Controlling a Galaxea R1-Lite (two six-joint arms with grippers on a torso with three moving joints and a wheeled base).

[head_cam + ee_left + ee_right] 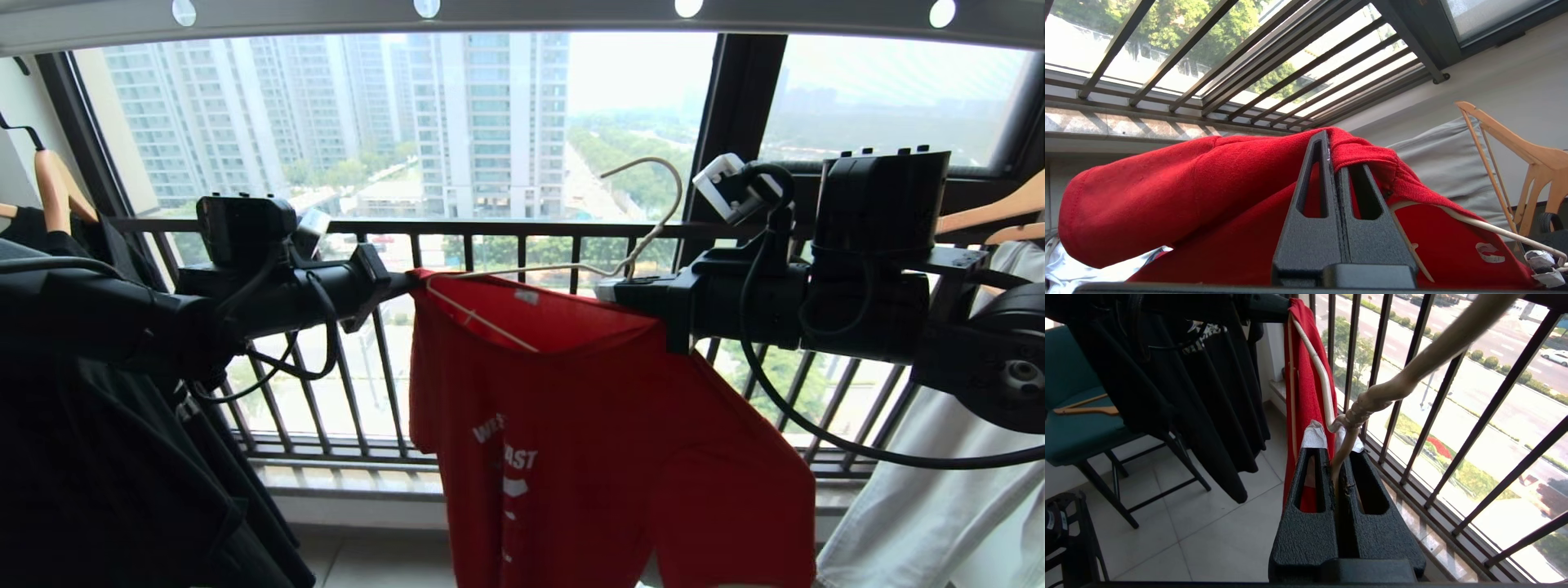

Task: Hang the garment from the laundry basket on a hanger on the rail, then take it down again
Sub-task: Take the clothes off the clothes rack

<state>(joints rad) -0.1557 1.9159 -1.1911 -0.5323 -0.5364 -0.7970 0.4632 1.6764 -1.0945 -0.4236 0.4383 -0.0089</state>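
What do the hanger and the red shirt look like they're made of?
Hanger: apparently thin wire in a pale off-white, matte coating; its neck is twisted where the right end effector clamps it. Red T-shirt: soft knit fabric, probably cotton; ribbed collar and fine weave show in the left wrist view.

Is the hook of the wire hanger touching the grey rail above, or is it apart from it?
Apart. The head view shows the hanger hook well below the rail, with window between them. The right gripper is shut on its neck.

Both arms extend level and inward, left pincer [406,282] at 9 o'clock and right pincer [608,287] at 3 o'clock, jaws clamped tight.
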